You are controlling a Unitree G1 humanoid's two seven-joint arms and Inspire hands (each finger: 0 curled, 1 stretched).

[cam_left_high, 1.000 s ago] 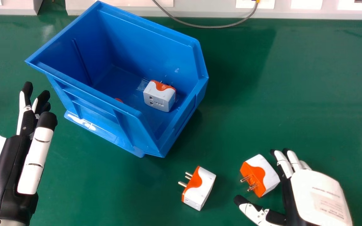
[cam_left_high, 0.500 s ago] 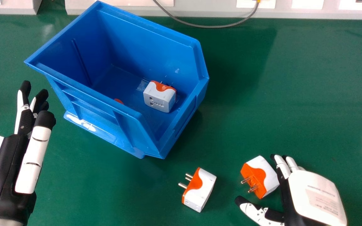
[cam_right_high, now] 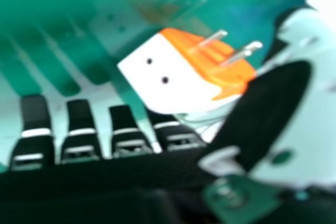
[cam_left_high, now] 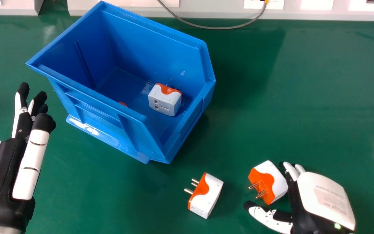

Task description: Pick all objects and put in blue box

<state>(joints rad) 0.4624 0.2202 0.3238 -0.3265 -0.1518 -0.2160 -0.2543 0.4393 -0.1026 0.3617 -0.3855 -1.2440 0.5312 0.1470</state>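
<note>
Right robot hand (cam_left_high: 325,198) is at the near right, its fingers loosely extended and slightly spread, the thumb held apart from them. Between thumb and fingers sits the right adapter (cam_left_high: 276,182), white with an orange face, on the green bench (cam_left_high: 304,104). It is just beside the fingers; whether they touch it, I cannot tell. Its metal pins point to the left and toward the near side.

At the near left is the left robot hand (cam_left_high: 10,165), fingers extended toward the far side.

Between the two hands, nearer the right one, the left adapter (cam_left_high: 208,196) lies on the bench, its orange face and pins toward the left.

Farther off, left of the middle, the blue box (cam_left_high: 109,112) sits at an angle, open at the top. Inside, near its right end, is a third adapter (cam_left_high: 162,100), orange side away and socket holes toward the near side. A small orange patch (cam_left_high: 122,104) shows just past the box's near wall.

Beyond, a grey cable (cam_left_high: 219,27) curves at the far edge, beside a pale panel (cam_left_high: 206,12).
</note>
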